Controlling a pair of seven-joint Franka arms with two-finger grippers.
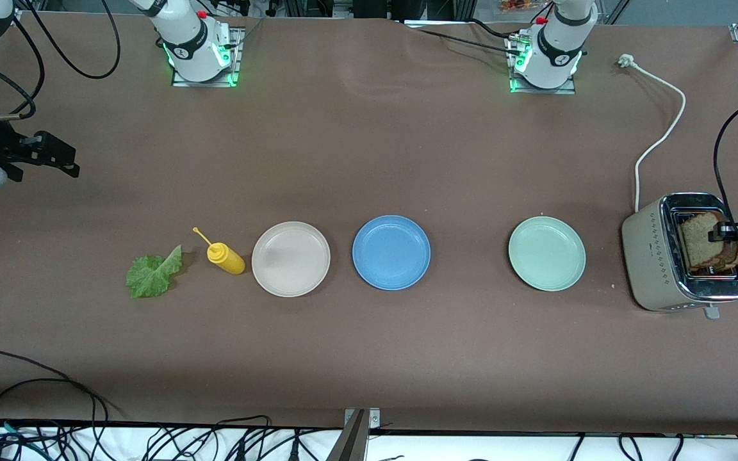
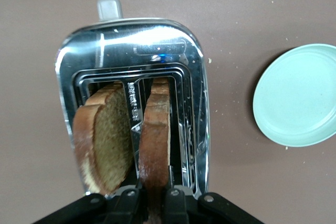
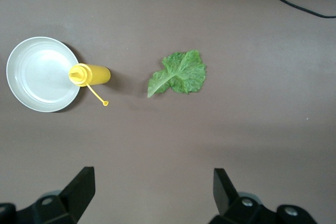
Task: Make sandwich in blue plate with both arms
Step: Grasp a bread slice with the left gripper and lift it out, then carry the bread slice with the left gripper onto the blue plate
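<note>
The blue plate (image 1: 391, 251) sits empty at the middle of the table. Two brown bread slices (image 1: 702, 240) stand in the silver toaster (image 1: 654, 256) at the left arm's end. My left gripper (image 1: 728, 230) is over the toaster; in the left wrist view it (image 2: 156, 195) is shut on the top edge of the upright slice (image 2: 156, 135) in the slot nearer the mint plate. The other slice (image 2: 105, 140) leans in the slot beside it. The lettuce leaf (image 1: 151, 274) (image 3: 178, 73) lies flat at the right arm's end. My right gripper (image 1: 55, 157) (image 3: 155, 187) is open and empty, up over bare table.
A yellow squeeze bottle (image 1: 225, 257) (image 3: 90, 74) stands between the lettuce and a beige plate (image 1: 290, 258) (image 3: 37, 74). A mint-green plate (image 1: 546, 253) (image 2: 299, 95) sits between the blue plate and the toaster. The toaster's white cord (image 1: 664, 128) runs toward the left arm's base.
</note>
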